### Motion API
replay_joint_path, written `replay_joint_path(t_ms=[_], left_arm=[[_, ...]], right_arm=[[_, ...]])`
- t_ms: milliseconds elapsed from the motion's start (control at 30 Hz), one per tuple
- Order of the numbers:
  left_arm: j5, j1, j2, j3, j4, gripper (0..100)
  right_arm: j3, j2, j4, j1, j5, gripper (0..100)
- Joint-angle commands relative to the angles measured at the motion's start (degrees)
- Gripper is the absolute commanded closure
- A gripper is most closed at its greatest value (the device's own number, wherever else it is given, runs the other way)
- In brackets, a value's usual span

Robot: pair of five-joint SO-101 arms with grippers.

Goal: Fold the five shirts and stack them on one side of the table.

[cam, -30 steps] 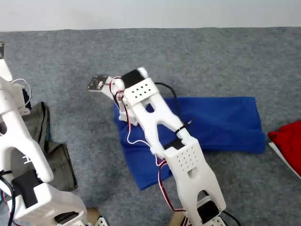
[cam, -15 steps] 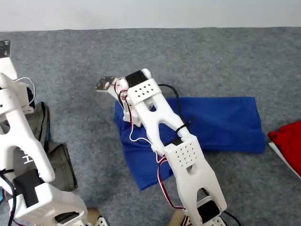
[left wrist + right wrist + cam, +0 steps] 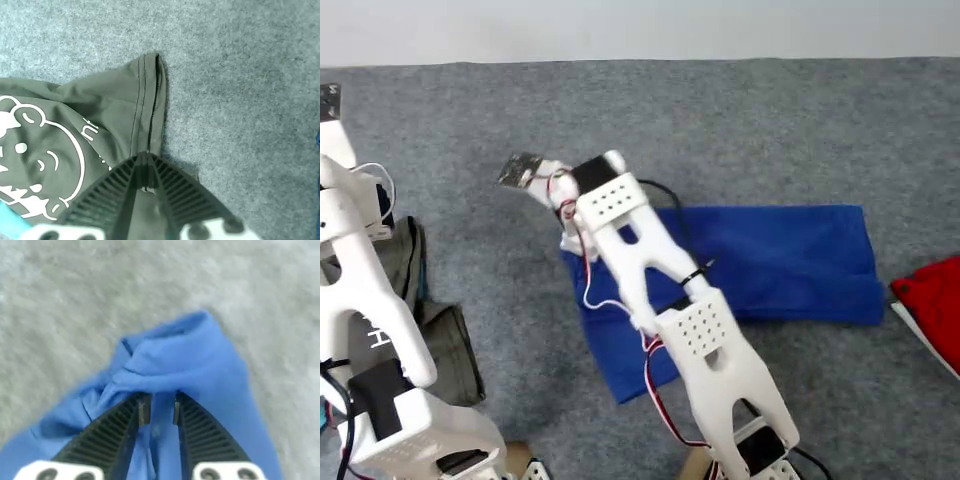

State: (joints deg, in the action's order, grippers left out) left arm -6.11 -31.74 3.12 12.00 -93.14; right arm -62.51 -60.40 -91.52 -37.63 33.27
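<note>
grey felt tabletop point(image 3: 770, 120) | blue shirt point(image 3: 790, 260) mid-table, corner bunched | right gripper point(image 3: 159, 412) part open over that corner | left gripper point(image 3: 146, 162) shut and empty above olive shirt point(image 3: 75, 125) | light, floppy cloth, grab hems or corners imo

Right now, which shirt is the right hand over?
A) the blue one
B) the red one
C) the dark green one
A: the right hand is part open over a bunched fold of the blue shirt.

White left arm point(image 3: 362, 290) and right arm point(image 3: 710, 350) — perforated shells, black motors, red-white cables, 2 ribbed black fingers point(image 3: 110, 432) each
</note>
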Motion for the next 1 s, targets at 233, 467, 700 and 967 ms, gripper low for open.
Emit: replay_joint_path(t_ms=[233, 467, 700, 967], left_arm=[[-0.62, 0.35, -2.11, 0.04, 0.97, 98], [-0.62, 0.35, -2.11, 0.04, 0.97, 98], [-0.62, 0.35, -2.11, 0.04, 0.97, 98], [-0.62, 0.35, -2.11, 0.04, 0.97, 98]], right_arm=[[-11.52, 0.66, -2.07, -2.33, -0.88, 90.2], [-18.11, 1.45, -11.47, -0.75, -1.05, 90.2], [-13.19, 4.09, -11.47, 0.4, -2.29, 89.9], [1.23, 11.91, -11.38, 0.48, -5.63, 89.7]])
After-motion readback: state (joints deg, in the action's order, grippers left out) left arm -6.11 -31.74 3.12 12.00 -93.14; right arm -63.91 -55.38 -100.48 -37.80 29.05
